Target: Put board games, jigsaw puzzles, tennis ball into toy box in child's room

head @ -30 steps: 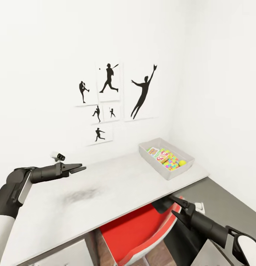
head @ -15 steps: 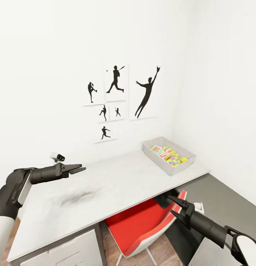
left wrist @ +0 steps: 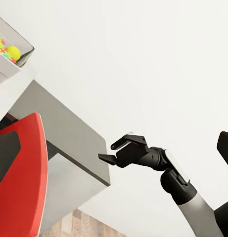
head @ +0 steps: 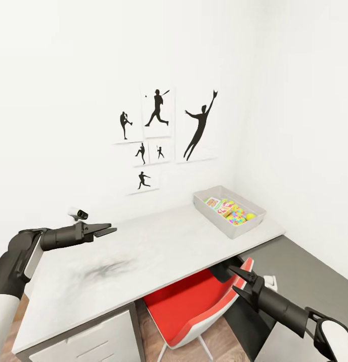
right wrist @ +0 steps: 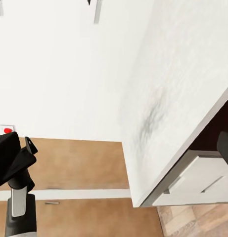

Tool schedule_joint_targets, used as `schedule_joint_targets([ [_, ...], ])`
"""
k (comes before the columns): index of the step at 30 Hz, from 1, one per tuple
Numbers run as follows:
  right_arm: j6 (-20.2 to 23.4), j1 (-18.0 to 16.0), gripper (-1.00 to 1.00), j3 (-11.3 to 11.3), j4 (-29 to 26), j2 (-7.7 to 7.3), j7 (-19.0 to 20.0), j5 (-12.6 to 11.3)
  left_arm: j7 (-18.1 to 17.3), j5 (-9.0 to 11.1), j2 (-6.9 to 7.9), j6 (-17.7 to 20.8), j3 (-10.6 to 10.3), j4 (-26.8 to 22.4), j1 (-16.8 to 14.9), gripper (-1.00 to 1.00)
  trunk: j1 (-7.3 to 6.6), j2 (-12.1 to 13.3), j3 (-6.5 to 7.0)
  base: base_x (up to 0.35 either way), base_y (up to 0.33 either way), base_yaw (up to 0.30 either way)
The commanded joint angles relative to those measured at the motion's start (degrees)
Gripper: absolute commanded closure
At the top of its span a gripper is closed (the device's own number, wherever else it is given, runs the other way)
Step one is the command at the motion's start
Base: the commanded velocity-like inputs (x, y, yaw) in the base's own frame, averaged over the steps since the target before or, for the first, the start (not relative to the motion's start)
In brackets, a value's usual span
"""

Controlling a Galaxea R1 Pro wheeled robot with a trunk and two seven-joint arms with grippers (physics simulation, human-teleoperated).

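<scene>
Toy box (head: 229,217): light grey bin with sloping sides, standing at the far right end of the table (head: 159,246), close to the room's corner; part of it also appears in the left wrist view (left wrist: 10,52).
Contents: a tennis ball (head: 250,216) at the bin's right end, jigsaw puzzles (head: 237,215) in mixed colours beside it, and board games (head: 218,205) with bright print toward the left end, all lying inside the walls.
Table: pale grey-white top with a dark smudge (head: 106,268) near its left middle; white drawer unit (head: 93,339) under the near left.
Left gripper (head: 104,230): held above the left part of the table, pointing right; the fingers are spread wide, nothing between them.
Right gripper (head: 239,281): low at the near right, beside the table edge, above the red chair (head: 194,301); jaws spread apart, empty.
Wall: white, with black baseball-player pictures (head: 166,133) above the table.
Floor: wood planks (right wrist: 79,163) in the right wrist view.
</scene>
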Motion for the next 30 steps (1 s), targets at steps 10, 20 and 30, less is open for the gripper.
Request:
schedule_joint_targets([
  [10, 0.07, -0.08, -1.00, -0.02, 0.02, 0.02, 0.30, 0.34, -0.20, 0.03, -0.02, 0.61, -0.02, -0.01, -0.05, -1.00, 0.04, -0.13, -0.14, -0.053, 0.000, 0.098],
  [20, 0.06, -0.06, -1.00, -0.10, 0.10, 0.00, 0.37, 0.34, -0.20, 0.06, -0.07, 0.54, -0.06, -0.01, -0.05, -1.00, 0.04, -0.13, 0.30, -0.151, 0.000, 0.147],
  [30, 0.06, -0.14, -1.00, -0.05, 0.11, 0.00, 0.30, 0.35, -0.20, 0.00, -0.07, 0.60, -0.02, -0.01, -0.05, -1.00, 0.04, -0.13, 1.09, -0.211, 0.000, 0.082],
])
